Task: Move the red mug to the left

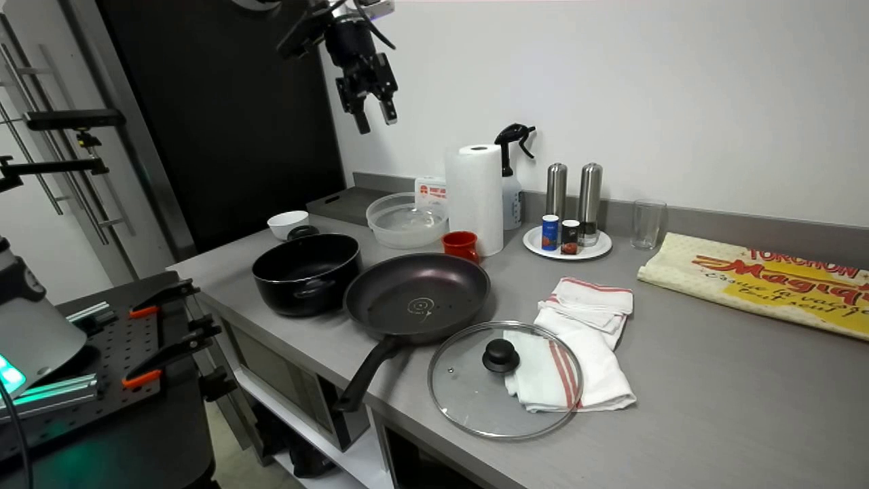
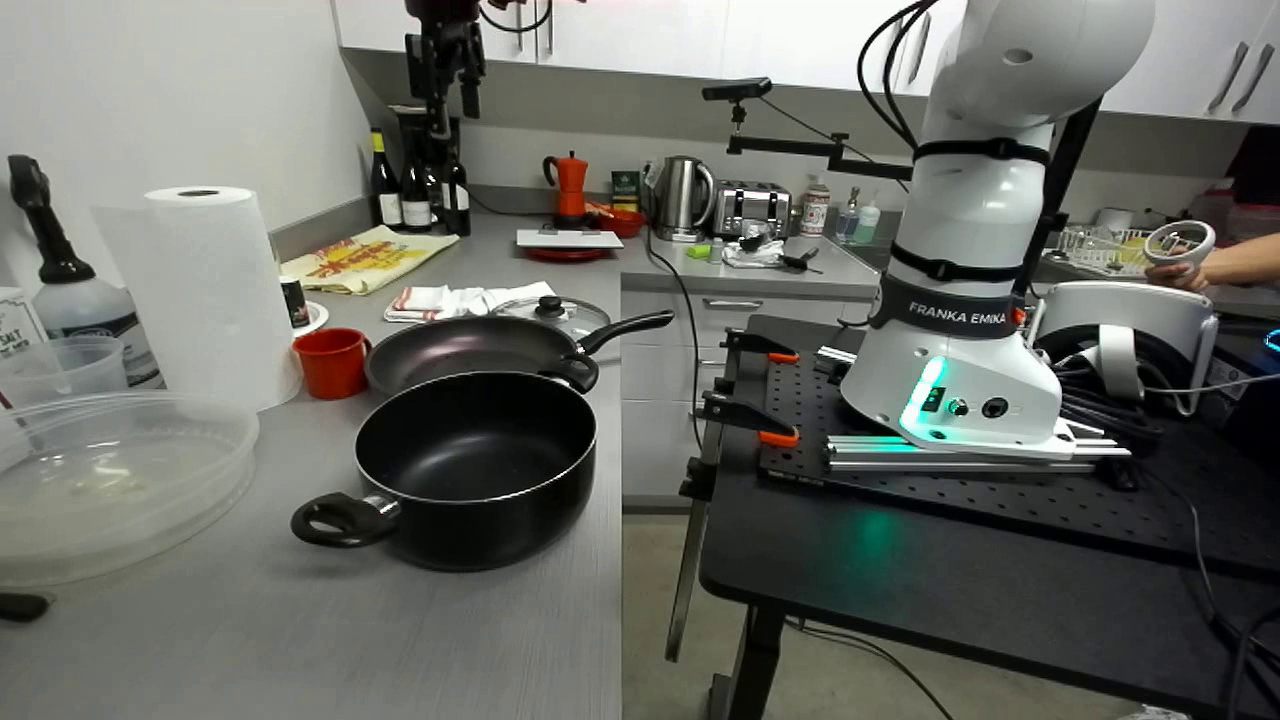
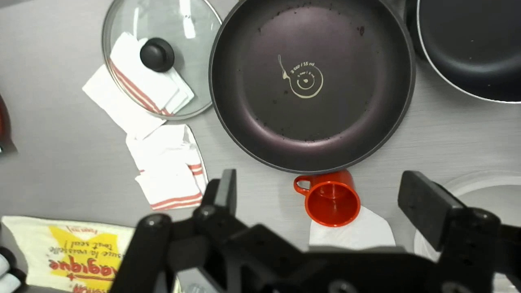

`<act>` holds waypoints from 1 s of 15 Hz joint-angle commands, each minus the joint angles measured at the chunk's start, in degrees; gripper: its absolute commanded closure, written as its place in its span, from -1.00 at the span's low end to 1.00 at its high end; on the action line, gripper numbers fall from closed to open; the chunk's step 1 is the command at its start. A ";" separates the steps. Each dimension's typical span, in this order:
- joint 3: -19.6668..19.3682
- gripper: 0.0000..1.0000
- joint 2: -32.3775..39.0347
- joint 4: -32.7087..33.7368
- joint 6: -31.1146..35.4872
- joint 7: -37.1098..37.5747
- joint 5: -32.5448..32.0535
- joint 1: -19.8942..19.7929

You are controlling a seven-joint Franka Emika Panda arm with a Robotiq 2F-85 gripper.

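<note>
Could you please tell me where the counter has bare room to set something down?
A wide bare stretch of counter lies between the towel and the yellow cloth; a smaller patch lies between the pot and the clear container. It is crowded around the red mug, which stands close between the pan and the paper roll.

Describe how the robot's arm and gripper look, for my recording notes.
The arm is white and rounded, with black straps, black cables and a black band lettered FRANKA EMIKA above a glowing blue-green strip on its base. The gripper is black, with two blocky fingers.
</note>
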 commanded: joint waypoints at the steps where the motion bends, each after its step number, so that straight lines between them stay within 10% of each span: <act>1: -1.87 -1.00 12.19 13.20 -2.94 -12.25 0.70 1.58; 11: 0.93 -1.00 28.82 31.08 -8.46 -41.05 0.53 1.17; 15: 0.03 -1.00 28.24 29.18 -6.61 -39.52 0.73 1.66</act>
